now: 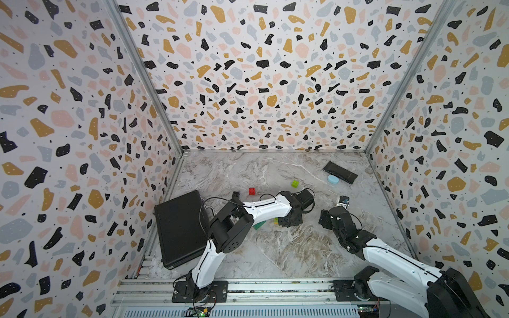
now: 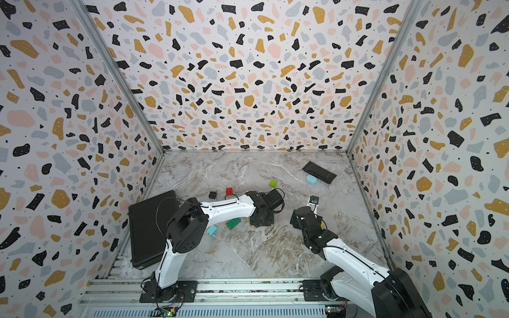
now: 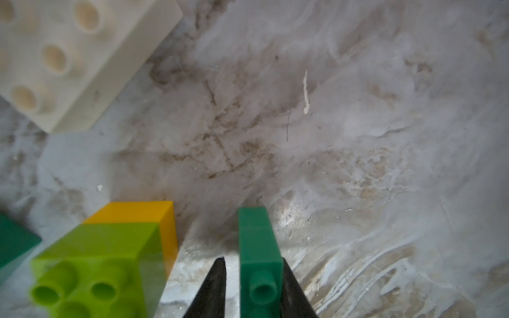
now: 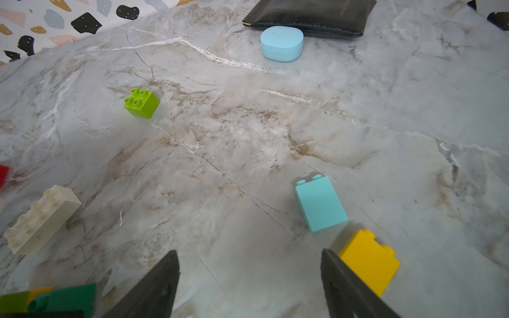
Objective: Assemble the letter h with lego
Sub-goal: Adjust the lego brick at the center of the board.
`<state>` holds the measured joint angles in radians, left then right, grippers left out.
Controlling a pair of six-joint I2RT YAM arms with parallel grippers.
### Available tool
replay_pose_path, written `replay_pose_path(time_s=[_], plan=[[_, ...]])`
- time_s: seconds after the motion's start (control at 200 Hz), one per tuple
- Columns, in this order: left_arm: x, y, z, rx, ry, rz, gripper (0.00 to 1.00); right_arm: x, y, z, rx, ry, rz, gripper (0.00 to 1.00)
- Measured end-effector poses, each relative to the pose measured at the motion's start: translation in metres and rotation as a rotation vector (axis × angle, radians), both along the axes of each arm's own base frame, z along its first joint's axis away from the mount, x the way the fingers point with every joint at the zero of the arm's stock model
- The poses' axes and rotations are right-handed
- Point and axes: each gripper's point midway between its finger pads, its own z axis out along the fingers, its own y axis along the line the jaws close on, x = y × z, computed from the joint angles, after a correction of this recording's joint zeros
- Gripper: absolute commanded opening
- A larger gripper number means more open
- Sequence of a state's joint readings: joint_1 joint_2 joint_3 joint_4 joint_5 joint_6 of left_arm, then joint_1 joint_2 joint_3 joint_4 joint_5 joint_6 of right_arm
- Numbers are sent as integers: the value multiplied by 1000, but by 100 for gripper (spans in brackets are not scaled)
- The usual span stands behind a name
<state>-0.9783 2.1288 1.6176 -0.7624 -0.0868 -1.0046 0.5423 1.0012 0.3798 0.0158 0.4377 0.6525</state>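
Dark green brick [image 3: 259, 242] sits beside the lime-yellow stack [image 3: 110, 247], long axis along the left claw [image 3: 252, 260], studs toward its wrist — claw slightly parted, 1 finger [image 3: 294, 289] touching it. Right claw [image 4: 249, 251] gapes, empty.

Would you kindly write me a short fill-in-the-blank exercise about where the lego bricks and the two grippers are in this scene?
1. The right gripper is ____, with nothing between its fingers.
2. The pale-blue oval thing lies beside the flat ____ case.
3. In the left wrist view, the lime brick is stuck to a ____ brick.
4. A dark ____ brick sits between the fingers of the left gripper.
Missing words: open; black; yellow; green.
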Motion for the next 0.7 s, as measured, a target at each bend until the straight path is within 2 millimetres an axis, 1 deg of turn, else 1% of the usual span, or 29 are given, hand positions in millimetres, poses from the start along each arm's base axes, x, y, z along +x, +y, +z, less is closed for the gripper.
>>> replay_pose_path(time_s=[0.085,0.17,0.285,0.385,0.415,0.461,0.471,0.591,0.641,0.701], plan=[[-1,1,0,6,4,-1,45,0,0,0,1,1,1,82],[-2,2,2,13,7,-7,49,0,1,0,2,2,4,82],[3,-4,15,0,-7,-20,57,0,1,0,4,3,7,82],[10,-13,34,-30,-42,-36,73,0,2,-1,6,5,11,82],[11,-13,40,-36,-52,-43,80,0,3,-1,7,5,12,83],[13,-12,51,-47,-69,-45,98,0,3,-1,8,7,14,82],[14,-11,55,-48,-75,-51,100,0,3,-1,8,7,15,82],[21,-1,89,-103,-101,-39,99,0,4,-2,10,10,19,82],[31,9,102,-126,-108,-12,99,0,5,-2,11,10,20,82],[46,25,109,-135,-107,32,99,0,5,-3,11,13,21,82]])
